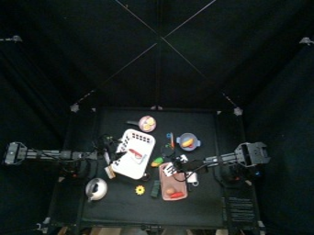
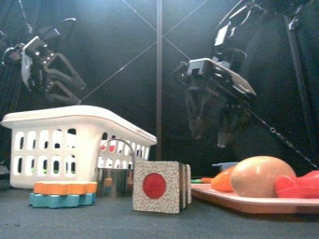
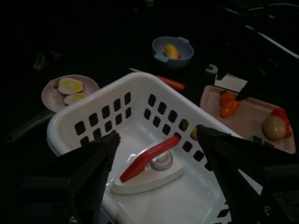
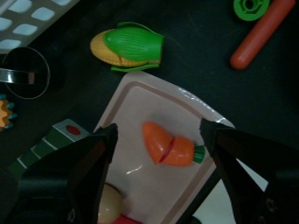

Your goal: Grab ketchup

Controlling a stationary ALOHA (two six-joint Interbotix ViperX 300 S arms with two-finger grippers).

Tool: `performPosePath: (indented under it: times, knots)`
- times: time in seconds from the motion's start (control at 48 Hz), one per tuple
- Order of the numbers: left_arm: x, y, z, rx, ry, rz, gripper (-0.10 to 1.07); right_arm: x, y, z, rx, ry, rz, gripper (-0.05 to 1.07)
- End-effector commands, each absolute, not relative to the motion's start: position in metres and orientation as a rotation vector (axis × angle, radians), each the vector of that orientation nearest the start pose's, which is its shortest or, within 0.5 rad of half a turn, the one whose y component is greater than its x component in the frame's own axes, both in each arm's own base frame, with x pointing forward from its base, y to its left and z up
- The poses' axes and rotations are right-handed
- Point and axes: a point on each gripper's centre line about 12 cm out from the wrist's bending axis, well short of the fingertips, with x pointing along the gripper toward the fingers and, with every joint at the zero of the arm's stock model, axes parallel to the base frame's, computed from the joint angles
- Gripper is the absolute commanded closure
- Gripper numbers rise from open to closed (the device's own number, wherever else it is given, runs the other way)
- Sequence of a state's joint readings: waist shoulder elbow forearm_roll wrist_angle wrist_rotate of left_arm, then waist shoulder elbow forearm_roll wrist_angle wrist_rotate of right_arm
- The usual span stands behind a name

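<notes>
My left pincer [image 3: 149,162] hangs over a white plastic basket [image 3: 117,114] with slotted sides, its two black jaws spread wide and holding nothing. Inside the basket lies a toy iron, a long red handle arching over a white base, on the basket floor. In the view from above, the basket [image 1: 135,151] sits left of centre on the black worktop [image 1: 123,188].

My right pincer [image 4: 158,144] hangs over a pale pink cutting board [image 4: 176,114], jaws fully apart and empty. On the board lies an orange carrot piece [image 4: 167,145] with a green stub. Beside the board is a toy corn cob [image 4: 128,45], yellow in green husk, and farther off a red sausage [image 4: 260,35].

From the left wrist I also see a blue bowl [image 3: 173,51] holding something yellow, and a pink frying pan with a halved egg, both beyond the basket. At the front edge stands a small block [image 2: 159,186] with a red dot.
</notes>
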State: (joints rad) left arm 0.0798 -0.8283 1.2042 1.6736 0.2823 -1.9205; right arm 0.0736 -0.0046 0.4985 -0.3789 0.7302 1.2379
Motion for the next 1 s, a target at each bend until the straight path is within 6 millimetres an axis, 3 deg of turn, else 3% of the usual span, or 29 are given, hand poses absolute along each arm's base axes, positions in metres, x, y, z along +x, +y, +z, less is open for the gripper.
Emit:
performPosePath:
  times: [0.0, 0.333, 0.458, 0.604, 0.771, 0.979]
  knots:
    - [0.204, 0.049, 0.23, -0.202, 0.287, 0.392, -0.05, 0.375, 0.002, 0.199, 0.674, 0.918, -0.627, 0.0]
    - [0.204, 0.05, 0.231, -0.201, 0.286, 0.4, -0.05, 0.375, 0.056, 0.215, 0.609, 0.948, -0.42, 0.0]
    - [0.204, 0.049, 0.231, -0.201, 0.284, 0.398, -0.05, 0.366, 0.084, 0.213, 0.539, 1.012, -0.322, 0.0]
    - [0.204, 0.049, 0.231, -0.201, 0.284, 0.399, -0.05, 0.353, 0.108, 0.197, 0.437, 1.131, -0.259, 0.0]
    - [0.204, 0.05, 0.231, -0.203, 0.286, 0.401, -0.05, 0.349, 0.112, 0.182, 0.331, 1.227, -0.252, 0.0]
    - [0.203, 0.05, 0.229, -0.224, 0.289, 0.406, -0.05, 0.357, 0.113, 0.176, 0.287, 1.244, -0.247, 0.0]
